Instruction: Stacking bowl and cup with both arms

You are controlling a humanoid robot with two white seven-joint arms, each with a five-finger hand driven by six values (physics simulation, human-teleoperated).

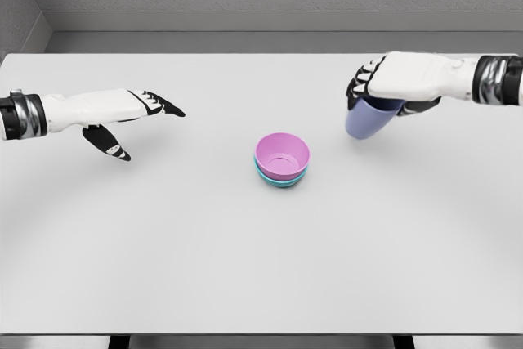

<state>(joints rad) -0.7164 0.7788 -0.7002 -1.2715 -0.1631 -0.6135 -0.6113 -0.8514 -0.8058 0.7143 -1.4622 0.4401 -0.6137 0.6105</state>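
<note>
Across the white table [163, 267], the right hand [391, 79] grips a lavender cup [369, 118] up-right of the pink bowl [282, 154] (nested in a teal bowl [282, 179]), and should lower it centred; left hand [122, 112] open, empty.

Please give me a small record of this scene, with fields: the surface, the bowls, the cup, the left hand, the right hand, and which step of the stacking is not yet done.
surface: white table
bowls: pink bowl nested in a teal bowl, near the table's middle
cup: lavender cup, right of the bowls, apart from them
left hand: left hand at the left, fingers spread, holding nothing
right hand: right hand grasps the cup from above
step not done: cup is not yet in the pink bowl
</note>
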